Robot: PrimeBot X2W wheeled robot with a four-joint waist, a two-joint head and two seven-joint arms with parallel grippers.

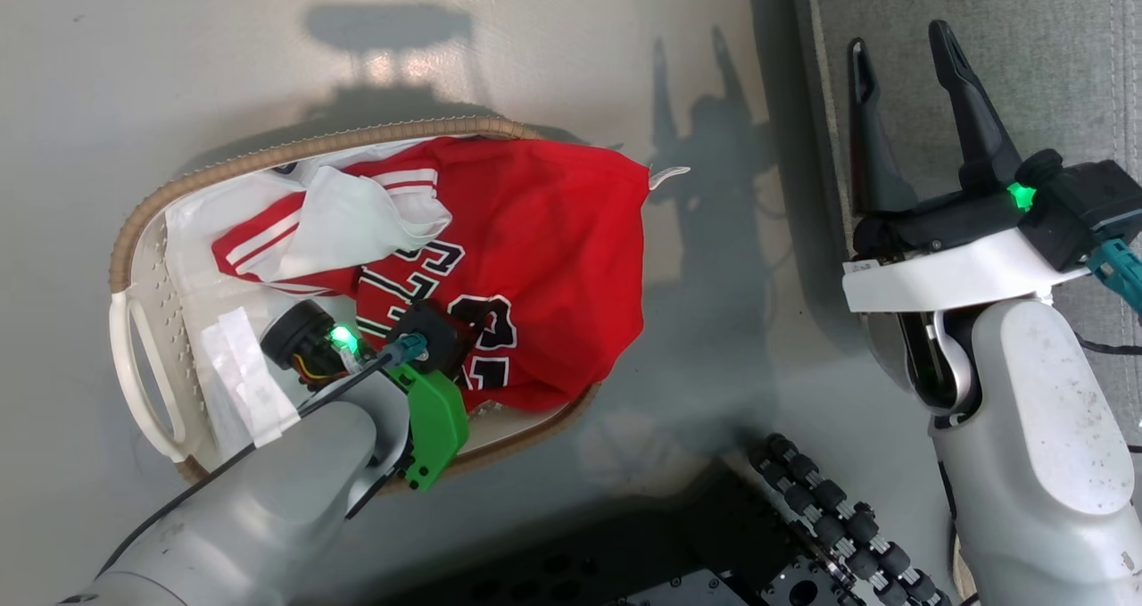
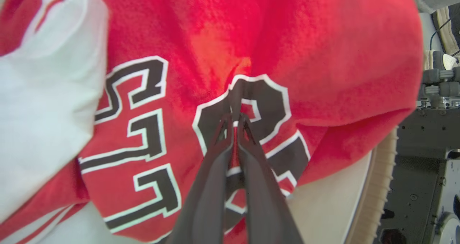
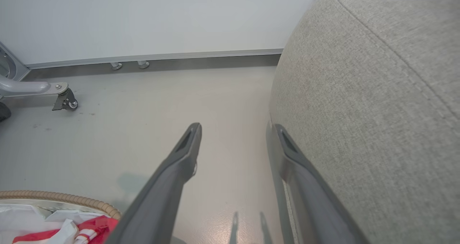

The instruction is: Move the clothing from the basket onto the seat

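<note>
Clothing (image 1: 544, 249) in basket (image 1: 401, 131), left jaws pinching it, right jaws wide beside seat (image 1: 1026, 35)

- clothing (image 2: 323, 39): red matt cloth, fine fuzzy knit; black-and-white numerals look smoother.
- basket (image 1: 169, 294): smooth white perforated plastic; ribbed brown woven rim.
- seat (image 1: 1053, 35), at 3 o'clock of the basket: grey coarse-woven matt fabric.
- floor (image 1: 178, 70): smooth grey, faintly glossy.
- right gripper (image 1: 899, 39) fingers: dark matt plastic.
</note>
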